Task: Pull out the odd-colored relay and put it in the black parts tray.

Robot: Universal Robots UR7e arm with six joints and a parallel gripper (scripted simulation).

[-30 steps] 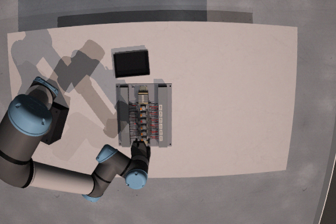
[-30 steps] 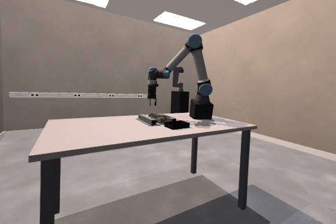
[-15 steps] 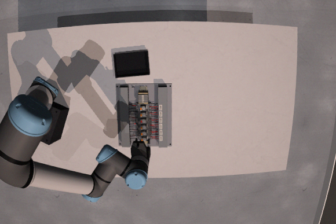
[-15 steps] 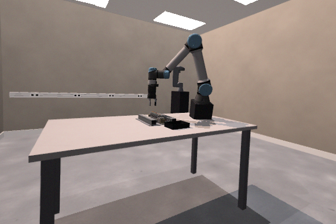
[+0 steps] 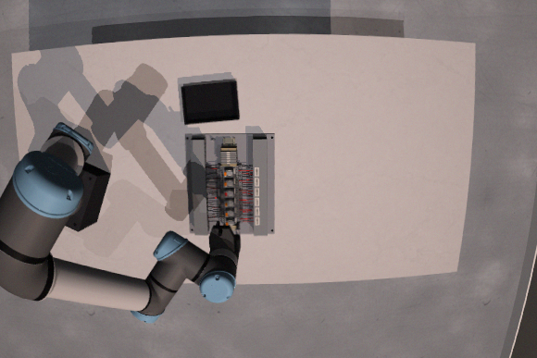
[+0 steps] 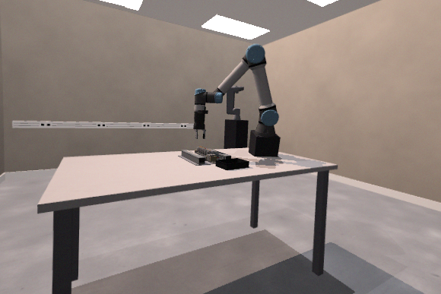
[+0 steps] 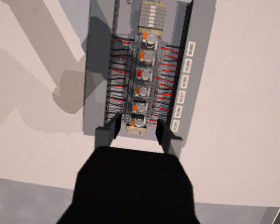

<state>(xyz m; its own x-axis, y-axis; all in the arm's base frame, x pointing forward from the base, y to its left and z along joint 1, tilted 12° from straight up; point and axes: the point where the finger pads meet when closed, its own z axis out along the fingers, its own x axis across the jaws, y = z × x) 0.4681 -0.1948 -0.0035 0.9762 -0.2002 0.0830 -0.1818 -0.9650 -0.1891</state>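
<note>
The grey relay panel lies flat on the table. It holds a single row of relays with red wiring on both sides. In the wrist view most buttons look orange, and the third relay from the far end has a red button. The black parts tray stands empty just beyond the panel's far end. My gripper is open and empty. It hangs well above the near end of the relay row, its fingers on either side of the nearest relay in the wrist view.
A beige ribbed block sits at the far end of the relay row. White labels run along the panel's right side. The robot's black base is at the table's left, and a dark post stands behind the table.
</note>
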